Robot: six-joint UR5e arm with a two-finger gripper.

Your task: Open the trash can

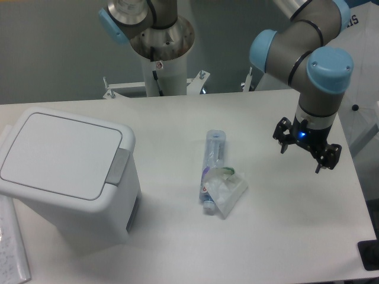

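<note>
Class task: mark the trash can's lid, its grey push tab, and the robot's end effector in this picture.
lid (pixel 62 152), fixed camera view, middle of the flat white top.
push tab (pixel 119 167), fixed camera view, centre of the grey tab.
end effector (pixel 307 152), fixed camera view, midway between the fingertips.

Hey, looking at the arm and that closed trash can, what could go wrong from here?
1. The gripper hangs open far to the right of the trash can; a low sweep across could knock the plastic tube and crumpled wrapper lying between.
2. The grey push tab is small; a press beside it would likely leave the lid shut or shove the bin.
</note>
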